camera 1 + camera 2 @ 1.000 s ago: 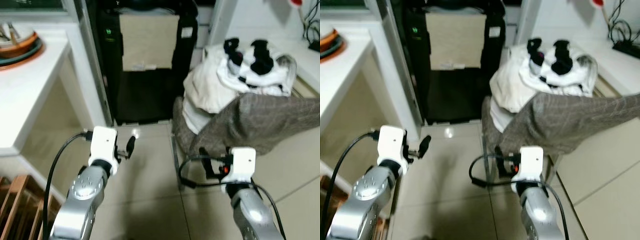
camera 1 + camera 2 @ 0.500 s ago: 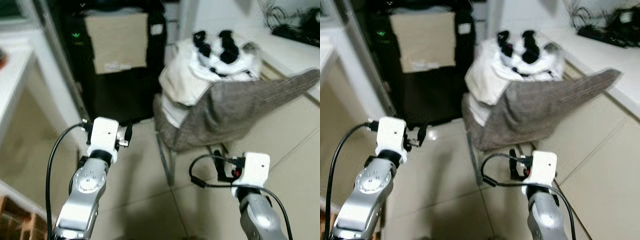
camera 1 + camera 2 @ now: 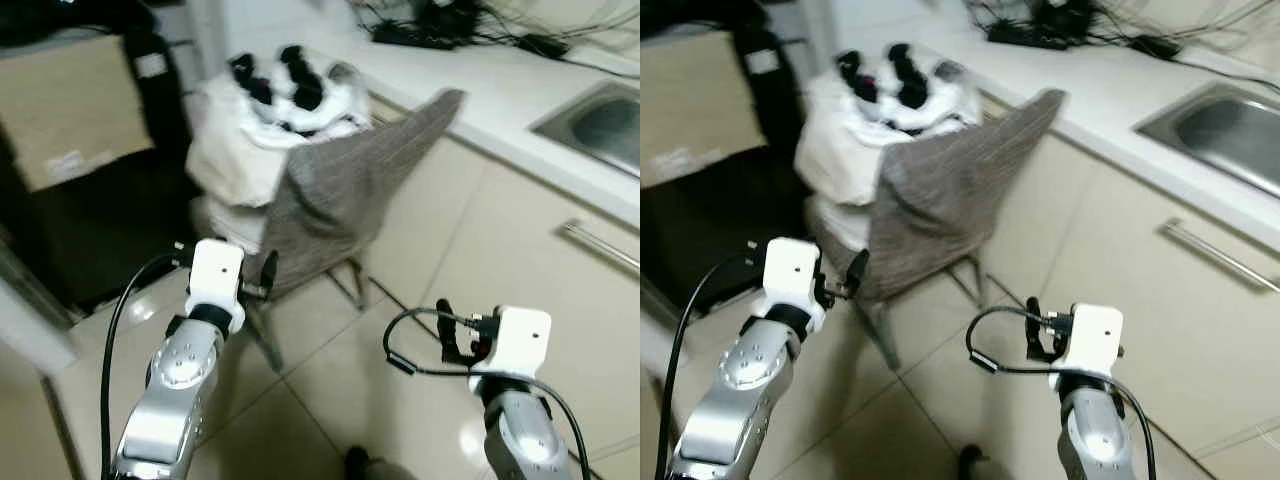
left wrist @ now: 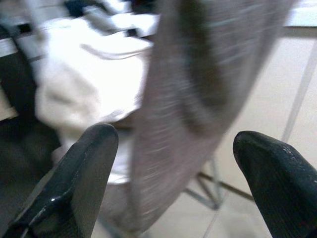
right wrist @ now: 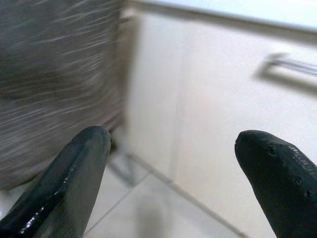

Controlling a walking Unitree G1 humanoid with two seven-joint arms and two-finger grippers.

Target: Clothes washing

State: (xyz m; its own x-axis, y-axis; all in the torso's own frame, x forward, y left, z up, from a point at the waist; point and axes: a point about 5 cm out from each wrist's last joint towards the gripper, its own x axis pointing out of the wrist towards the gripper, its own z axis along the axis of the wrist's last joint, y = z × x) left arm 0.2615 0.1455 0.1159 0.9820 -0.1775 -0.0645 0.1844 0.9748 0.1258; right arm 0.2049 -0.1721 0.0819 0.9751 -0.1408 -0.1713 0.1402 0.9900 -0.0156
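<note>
A heap of white clothes, topped by a black-and-white piece, lies on a metal-legged chair. The chair's grey backrest stands in front of the heap, near the counter edge. My left gripper is held low just before the grey backrest, open with nothing between its fingers. My right gripper hovers over the floor tiles to the right of the chair, facing the cabinet front. It is open and holds nothing.
A white counter runs along the right with a steel sink and tangled cables. A cabinet handle sticks out below. A black appliance with a cardboard panel stands at the left. Tiled floor lies below my arms.
The camera has swung to the right: the clothes heap slid left in the picture and the counter with the sink came into view. Both arms have swung along with the camera, grippers open.
</note>
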